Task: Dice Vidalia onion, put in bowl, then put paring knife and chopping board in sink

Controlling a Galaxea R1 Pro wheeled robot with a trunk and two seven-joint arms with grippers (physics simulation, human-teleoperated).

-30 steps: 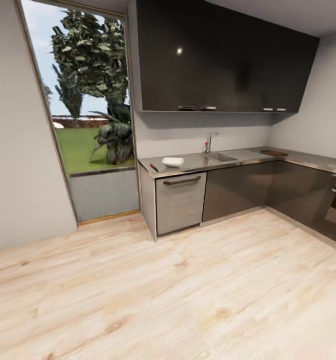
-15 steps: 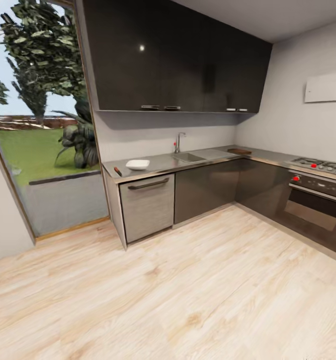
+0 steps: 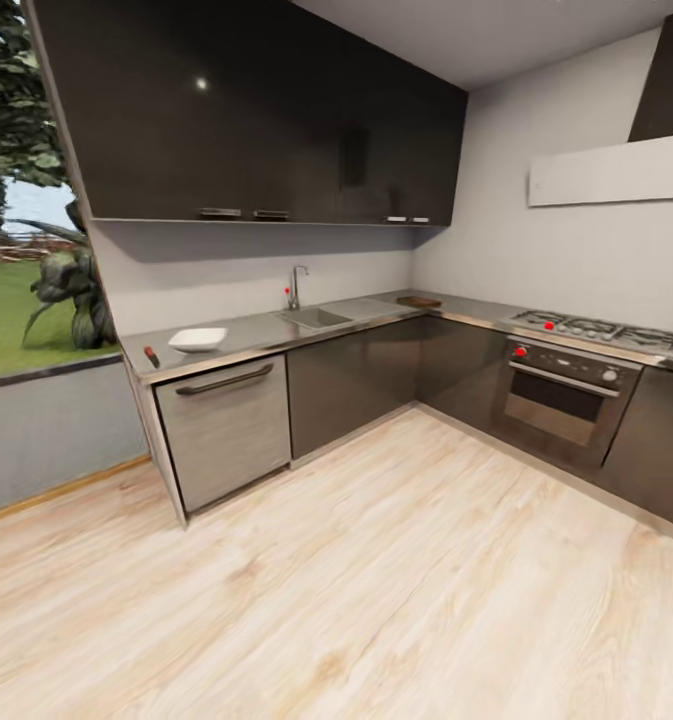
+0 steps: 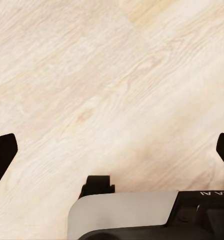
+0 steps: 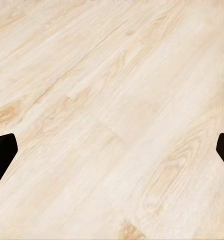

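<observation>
Your left gripper [image 4: 112, 150] and right gripper [image 5: 112, 150] spread wide over wooden floor [image 3: 396, 580], white bowl [image 3: 197, 339] beside paring knife [image 3: 152, 356] on countertop [image 3: 256, 332], sink [image 3: 316, 318] beyond.

A home kitchen: L-shaped countertop [image 3: 256, 338] with sink [image 3: 316, 318], oven [image 3: 566, 400], gas hob [image 3: 596, 328], dark cabinets [image 3: 276, 110].

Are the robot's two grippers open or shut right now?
Open, both. In each wrist view the dark fingers sit far apart at opposite picture edges, with just the wooden floor between them and nothing held.
</observation>
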